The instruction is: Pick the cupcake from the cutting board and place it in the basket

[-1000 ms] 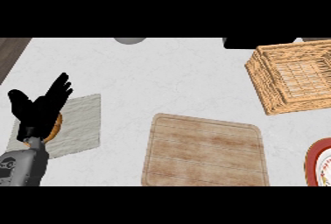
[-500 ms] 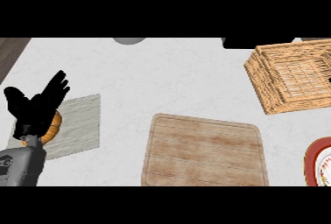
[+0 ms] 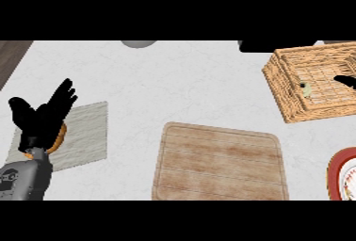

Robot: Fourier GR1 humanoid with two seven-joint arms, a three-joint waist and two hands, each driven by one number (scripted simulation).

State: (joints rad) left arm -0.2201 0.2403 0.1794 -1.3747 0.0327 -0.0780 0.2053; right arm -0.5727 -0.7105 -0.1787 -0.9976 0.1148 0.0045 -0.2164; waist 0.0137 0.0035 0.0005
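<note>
The black right hand (image 3: pixel 345 80) shows only as a dark tip over the woven wicker basket (image 3: pixel 292 101) (grip impossible to tell). The cupcake is in the basket; the wooden cutting board (image 3: pixel 219 162) is bare, so placing seems done. Left hand (image 3: pixel 42 115) rests open.

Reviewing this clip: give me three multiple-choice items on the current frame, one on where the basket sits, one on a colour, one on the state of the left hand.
1. Where is the wicker basket?
A. upper right of the counter
B. lower left
C. on the cutting board

2. What colour is the rim of the plate at the right edge?
A. blue
B. red
C. green

3. How is the left hand?
A. curled round a cup
B. flat on the cutting board
C. open, fingers straight

Answers: 1 A, the basket lies at upper right, apart from the wooden cutting board. 2 B, the rim shows red. 3 C, its fingers are spread and straight above the pale mat, holding nothing.
</note>
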